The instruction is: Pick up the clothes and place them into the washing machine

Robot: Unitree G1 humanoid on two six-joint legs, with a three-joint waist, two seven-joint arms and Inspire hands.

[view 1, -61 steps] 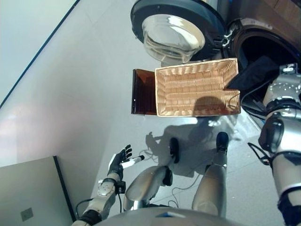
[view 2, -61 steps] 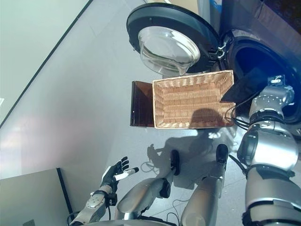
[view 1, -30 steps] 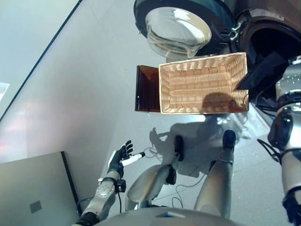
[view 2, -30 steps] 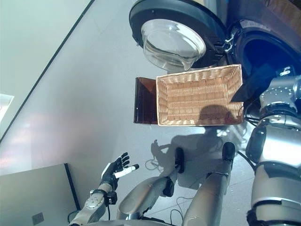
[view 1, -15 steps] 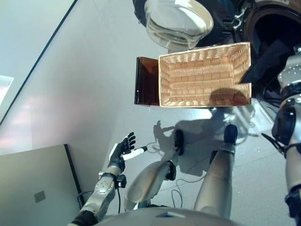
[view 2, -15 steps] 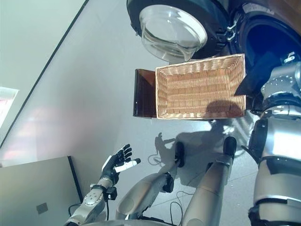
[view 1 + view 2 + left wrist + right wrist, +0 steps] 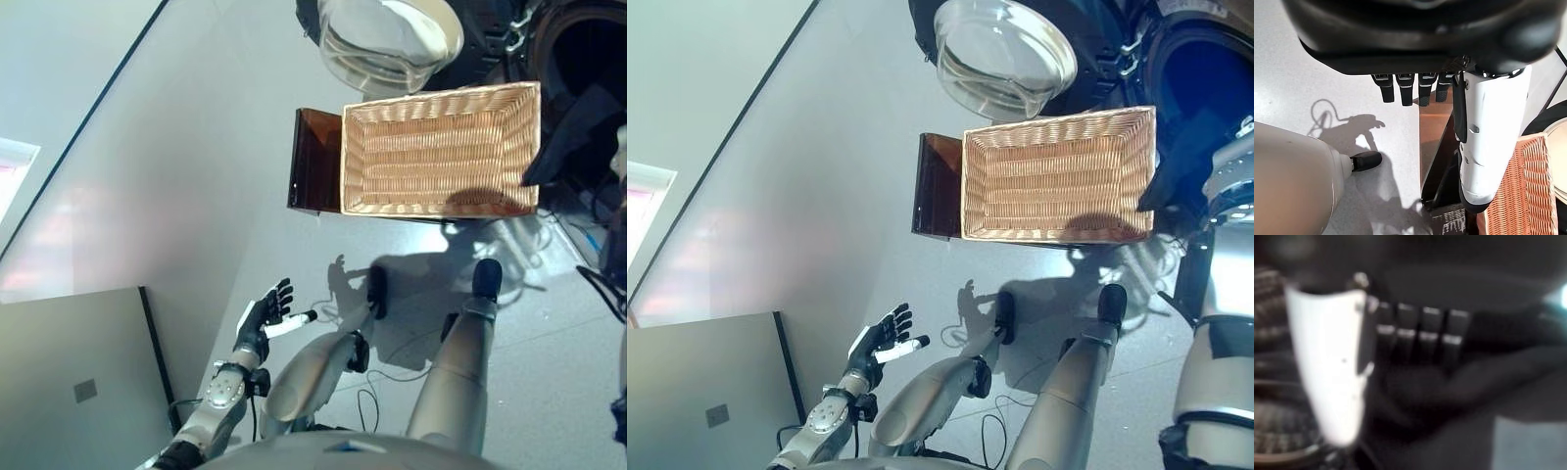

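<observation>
Cloth [image 7: 578, 132] hangs at the washer [image 7: 1205, 59], right hand's grip unclear, left hand [image 7: 263, 318] open and empty; push it in.

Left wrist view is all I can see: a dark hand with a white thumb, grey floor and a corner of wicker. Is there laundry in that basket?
Observer: No. Seen from the head, the wicker basket is empty.
Visitor: So where are the clothes?
Observer: A dark cloth hangs at the washing machine's drum opening, just right of the basket.
Visitor: Is the machine open, then?
Observer: Yes, its round glass door is swung wide open, beyond the basket.
</observation>
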